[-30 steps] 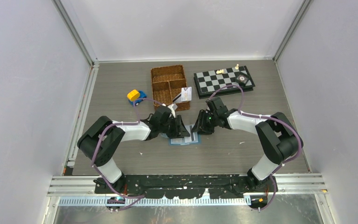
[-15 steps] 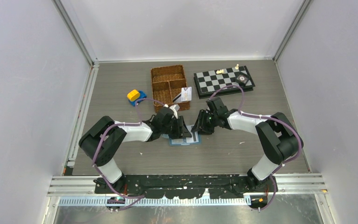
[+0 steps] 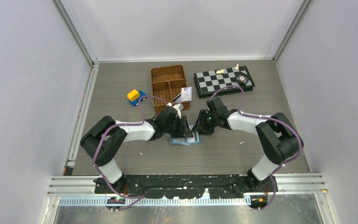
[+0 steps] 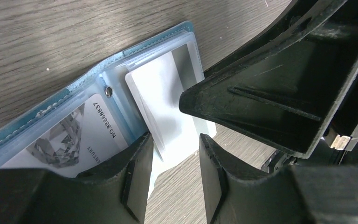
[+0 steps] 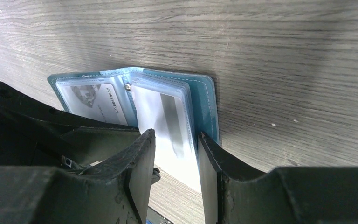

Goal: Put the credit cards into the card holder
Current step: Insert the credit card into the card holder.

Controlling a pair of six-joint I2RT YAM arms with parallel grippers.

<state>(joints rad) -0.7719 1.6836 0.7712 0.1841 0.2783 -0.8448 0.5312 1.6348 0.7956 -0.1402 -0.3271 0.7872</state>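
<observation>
The teal card holder [image 3: 185, 140] lies open on the table between both grippers. In the left wrist view the holder [image 4: 51, 105] has a printed grey card [image 4: 70, 142] in its left pocket. A white card [image 4: 165, 100] sits partly in the right clear pocket, its end sticking out onto the table. My left gripper [image 4: 175, 140] is open, its fingers either side of that card's free end. My right gripper [image 5: 175, 135] is open and straddles the same white card [image 5: 165, 116], its right finger against the holder's teal edge [image 5: 208, 100]. More cards [image 3: 185, 94] stand in the basket.
A brown wicker divided basket [image 3: 168, 74] stands behind the grippers. A chessboard [image 3: 223, 80] with a few pieces lies at the back right. A blue and yellow toy car [image 3: 135, 96] sits left of the basket. The two grippers almost touch over the holder.
My left gripper has moved right, closer to the right gripper over the holder. The right arm has hardly moved.
</observation>
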